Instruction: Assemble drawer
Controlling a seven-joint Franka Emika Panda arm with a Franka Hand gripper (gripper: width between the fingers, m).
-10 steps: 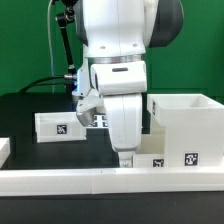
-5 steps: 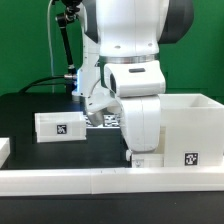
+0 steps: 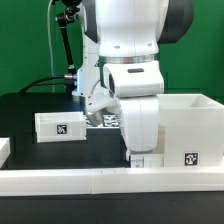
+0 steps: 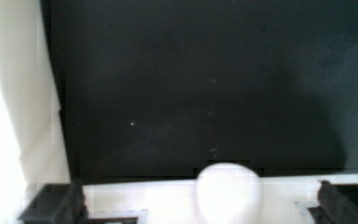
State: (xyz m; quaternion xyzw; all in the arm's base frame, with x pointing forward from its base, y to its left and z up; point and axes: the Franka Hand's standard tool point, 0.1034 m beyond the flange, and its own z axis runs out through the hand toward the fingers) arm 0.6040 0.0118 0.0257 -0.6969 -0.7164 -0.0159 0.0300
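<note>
The large white open-sided casing (image 3: 186,122) stands at the exterior view's right, with a tag on its front. One shallow tray (image 3: 60,125) lies at the exterior view's left. The second tray (image 4: 158,200) shows in the wrist view with its rounded knob (image 4: 229,192) between my fingers; in the exterior view only a low bit of it (image 3: 160,160) shows beside the casing. My gripper (image 3: 140,157) is low at the table just left of the casing. In the wrist view the gripper (image 4: 197,203) is open, with its dark fingers (image 4: 51,205) wide apart on either side of the knobbed tray.
The long low white rail (image 3: 100,181) runs along the front, and shows in the wrist view (image 4: 12,90) too. The marker board (image 3: 104,120) lies behind my arm. A small white piece (image 3: 4,149) sits at the far left edge. Black cables hang at the back.
From a second ago my arm moved toward the exterior view's right, closer to the casing. Over the last half second nothing has moved.
</note>
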